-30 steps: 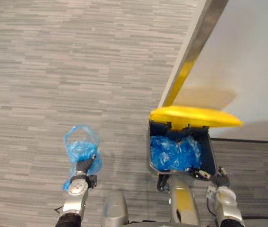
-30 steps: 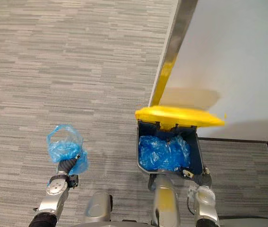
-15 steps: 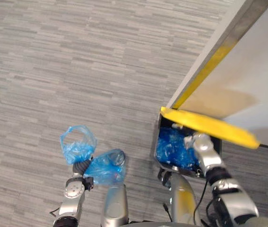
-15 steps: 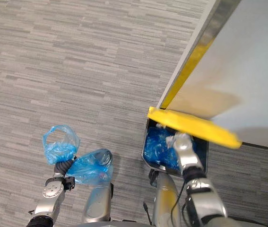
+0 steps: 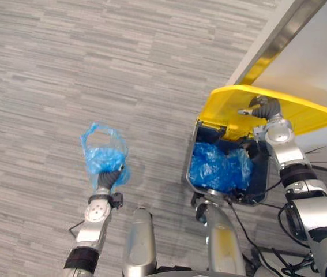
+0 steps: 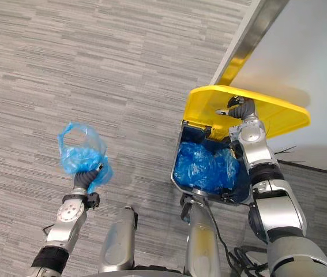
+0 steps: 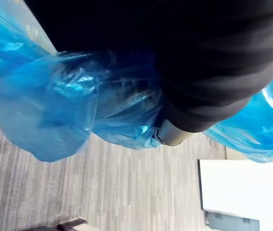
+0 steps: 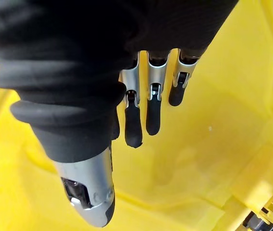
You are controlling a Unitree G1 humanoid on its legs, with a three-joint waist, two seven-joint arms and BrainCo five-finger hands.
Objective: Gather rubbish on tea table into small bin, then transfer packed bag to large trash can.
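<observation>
The left hand (image 5: 110,178) is clenched on the packed bag (image 5: 102,157), which bulges just above it, well left of the large trash can (image 5: 260,176). The right hand (image 8: 153,113), fingers straight, presses the raised yellow lid (image 5: 304,112).

Silver-grey arms (image 5: 293,157), dark ribbed cover over right hand (image 8: 148,72); silver dark-tipped fingers (image 8: 153,108)

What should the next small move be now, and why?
Probably swing the left hand with its blue bag rightward over the trash can: the right hand props the yellow lid open, and the bag hangs aside, above the floor.
</observation>
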